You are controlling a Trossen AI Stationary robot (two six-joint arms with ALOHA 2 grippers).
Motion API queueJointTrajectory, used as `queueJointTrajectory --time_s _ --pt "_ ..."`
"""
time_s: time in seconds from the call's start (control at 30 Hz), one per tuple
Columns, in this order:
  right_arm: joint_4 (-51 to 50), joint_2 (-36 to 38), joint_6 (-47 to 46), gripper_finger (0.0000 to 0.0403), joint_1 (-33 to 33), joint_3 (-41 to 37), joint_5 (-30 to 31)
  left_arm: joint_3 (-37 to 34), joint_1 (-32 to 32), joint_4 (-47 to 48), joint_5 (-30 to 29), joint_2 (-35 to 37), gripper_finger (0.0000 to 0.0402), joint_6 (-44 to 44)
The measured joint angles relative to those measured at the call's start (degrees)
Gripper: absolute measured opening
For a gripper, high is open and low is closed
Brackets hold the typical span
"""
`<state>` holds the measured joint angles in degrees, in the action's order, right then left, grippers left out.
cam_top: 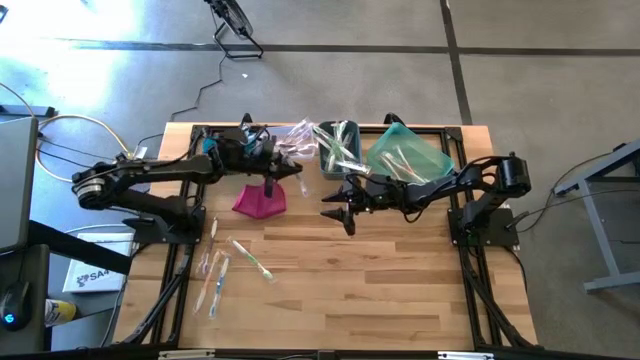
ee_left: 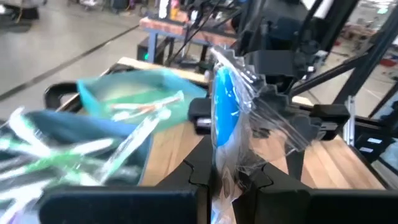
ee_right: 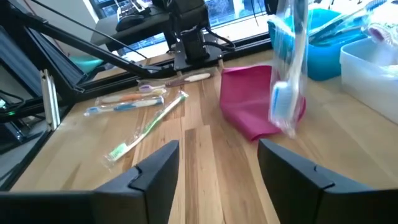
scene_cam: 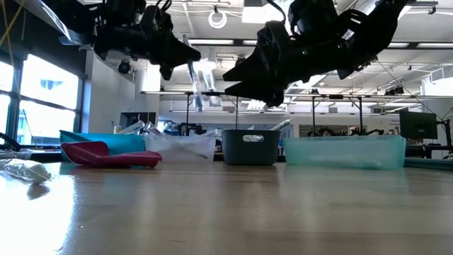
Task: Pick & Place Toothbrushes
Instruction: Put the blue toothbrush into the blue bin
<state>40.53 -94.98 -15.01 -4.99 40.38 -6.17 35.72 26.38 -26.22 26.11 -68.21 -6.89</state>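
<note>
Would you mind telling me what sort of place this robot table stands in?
Probably a robotics lab or workshop in an industrial hall. The low view shows open ceiling ducting and more workbenches behind; the high view shows a bare concrete floor around the wooden table.

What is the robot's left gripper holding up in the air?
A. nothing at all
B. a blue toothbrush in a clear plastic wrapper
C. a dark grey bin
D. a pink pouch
B: the left gripper is shut on the blue toothbrush in a clear plastic wrapper, which hangs above the wooden table; the right gripper is open and empty.
</note>
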Motion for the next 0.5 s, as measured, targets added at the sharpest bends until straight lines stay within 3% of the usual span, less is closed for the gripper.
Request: queueJointTrajectory --time_s 0.27,0.5 --pt "-0.5 0.0 -0.5 0.0208 0.0 0.0 -1.4 0.0 4.6 7.4 0.1 8.8 0.0024 0.3" --pt "-1.7 0.0 -4.0 0.0207 0.1 0.0 -1.9 0.0 8.0 23.2 0.1 22.1 0.0024 2.1"
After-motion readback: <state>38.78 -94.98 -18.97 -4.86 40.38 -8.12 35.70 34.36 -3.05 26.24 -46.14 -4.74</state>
